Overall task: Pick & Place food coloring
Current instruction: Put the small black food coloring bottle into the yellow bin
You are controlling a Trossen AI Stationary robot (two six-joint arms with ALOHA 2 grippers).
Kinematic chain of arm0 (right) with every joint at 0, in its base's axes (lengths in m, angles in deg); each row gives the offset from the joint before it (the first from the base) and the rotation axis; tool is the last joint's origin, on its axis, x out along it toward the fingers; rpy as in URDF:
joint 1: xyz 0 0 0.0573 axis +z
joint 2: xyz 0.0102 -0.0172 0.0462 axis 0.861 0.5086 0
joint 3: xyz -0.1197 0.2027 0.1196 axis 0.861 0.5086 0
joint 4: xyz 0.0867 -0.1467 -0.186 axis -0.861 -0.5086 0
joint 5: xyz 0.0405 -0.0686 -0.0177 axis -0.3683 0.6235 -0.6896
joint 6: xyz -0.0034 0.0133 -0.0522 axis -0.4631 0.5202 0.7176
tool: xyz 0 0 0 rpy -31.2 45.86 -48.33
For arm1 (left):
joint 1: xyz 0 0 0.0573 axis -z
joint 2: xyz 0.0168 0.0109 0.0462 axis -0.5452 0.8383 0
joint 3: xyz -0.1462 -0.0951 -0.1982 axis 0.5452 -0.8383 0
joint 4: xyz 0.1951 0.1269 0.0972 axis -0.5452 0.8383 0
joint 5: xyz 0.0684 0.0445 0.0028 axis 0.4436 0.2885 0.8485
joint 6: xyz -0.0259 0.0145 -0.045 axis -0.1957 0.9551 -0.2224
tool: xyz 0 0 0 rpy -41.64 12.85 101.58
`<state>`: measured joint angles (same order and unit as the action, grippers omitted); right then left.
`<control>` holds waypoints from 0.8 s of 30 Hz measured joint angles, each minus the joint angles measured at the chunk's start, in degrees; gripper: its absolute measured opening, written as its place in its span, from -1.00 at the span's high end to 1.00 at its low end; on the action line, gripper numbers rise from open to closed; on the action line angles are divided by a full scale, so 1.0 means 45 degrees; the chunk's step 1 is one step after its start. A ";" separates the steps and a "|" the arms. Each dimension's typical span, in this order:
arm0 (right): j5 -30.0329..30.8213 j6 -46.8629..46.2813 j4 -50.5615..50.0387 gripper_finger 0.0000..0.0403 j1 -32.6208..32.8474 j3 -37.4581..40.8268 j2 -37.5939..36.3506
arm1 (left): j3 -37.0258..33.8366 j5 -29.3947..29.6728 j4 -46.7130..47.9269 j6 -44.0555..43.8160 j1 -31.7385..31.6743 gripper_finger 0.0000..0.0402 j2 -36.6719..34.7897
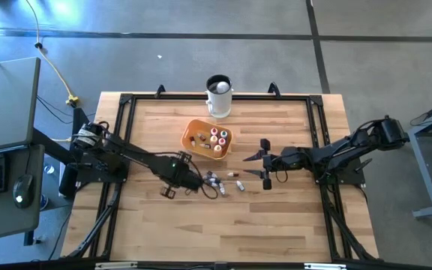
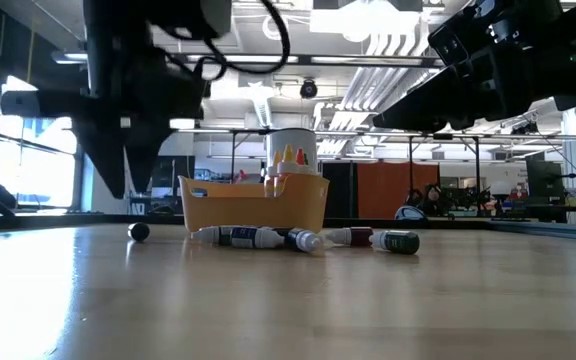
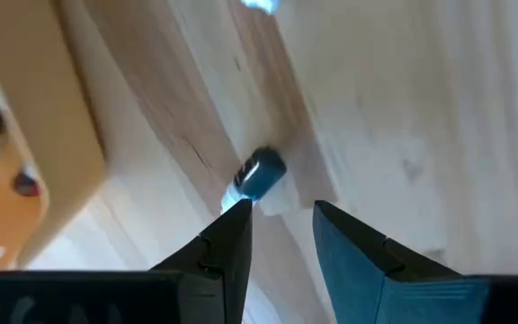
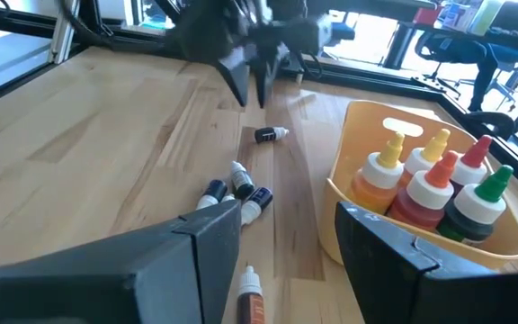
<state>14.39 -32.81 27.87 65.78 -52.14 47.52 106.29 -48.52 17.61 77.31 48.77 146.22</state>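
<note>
Several tiny food coloring bottles (image 1: 216, 181) lie on their sides on the wooden table, just near-side of the orange bowl (image 1: 190, 133); more stand upright inside the bowl (image 4: 430, 180). One dark bottle with a white cap (image 3: 259, 175) lies apart from the cluster (image 4: 236, 193), toward the table's left. My left gripper (image 3: 281, 211) points down above that lone bottle (image 4: 271, 135), open; the low view shows its fingertips (image 2: 128, 185) clear of it (image 2: 140, 232). My right gripper (image 1: 265, 165) hovers open, to the right of the cluster.
A white mug (image 1: 218, 96) stands at the table's far edge behind the bowl. A brown bottle (image 4: 252, 301) lies close in front of my right gripper (image 4: 286, 225). Black frame rails run along the table's sides. Bare wood spreads across the near half.
</note>
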 joint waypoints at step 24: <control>-0.0005 0.0012 -0.0005 0.12 0.0000 -0.0005 0.0000 | -0.2208 -0.1473 -0.3125 0.3715 -0.1693 0.42 0.0010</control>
<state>14.36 -32.76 27.85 65.78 -52.16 47.52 96.36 -55.15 3.55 94.03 41.15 146.27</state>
